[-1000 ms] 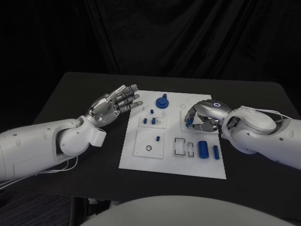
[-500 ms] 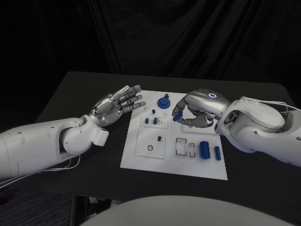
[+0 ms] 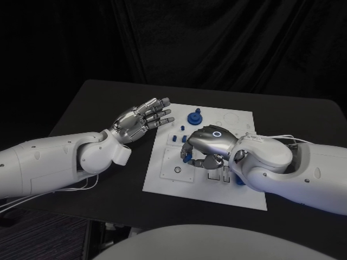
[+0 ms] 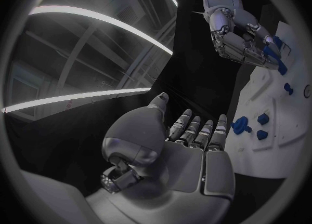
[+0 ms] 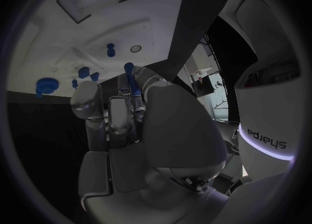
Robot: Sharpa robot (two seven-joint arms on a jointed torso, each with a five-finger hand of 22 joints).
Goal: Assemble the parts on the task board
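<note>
Two hands by white board (image 3: 237, 120) | left hand (image 3: 142, 120) spread, off its left edge | right hand (image 3: 207, 147) over middle, seemingly pinching blue peg (image 5: 132, 81) | black table (image 3: 103, 97)

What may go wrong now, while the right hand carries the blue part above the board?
The right hand pinches a blue part only at the fingertips, so it may slip or tilt. The hand also hangs well over the task board, above small standing pegs, and may knock them if it comes down.
</note>
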